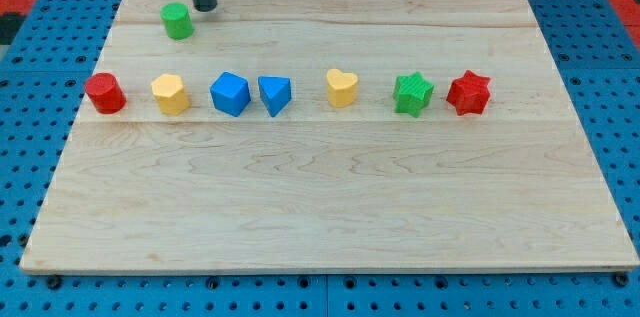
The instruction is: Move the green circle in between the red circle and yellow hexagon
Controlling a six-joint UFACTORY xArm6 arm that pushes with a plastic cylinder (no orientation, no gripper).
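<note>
The green circle (178, 21) stands near the board's top left. My tip (204, 5) rests on the board just to its upper right, a small gap away. The red circle (105, 93) stands at the left end of a row across the board's middle. The yellow hexagon (171, 94) is right beside it in the row, with a narrow gap between them. The green circle lies above the hexagon, a little to the right of its centre.
The row goes on to the right with a blue cube (230, 94), a blue triangle (274, 94), a yellow heart (342, 88), a green star (412, 94) and a red star (469, 93). The wooden board (330, 207) lies on a blue pegboard.
</note>
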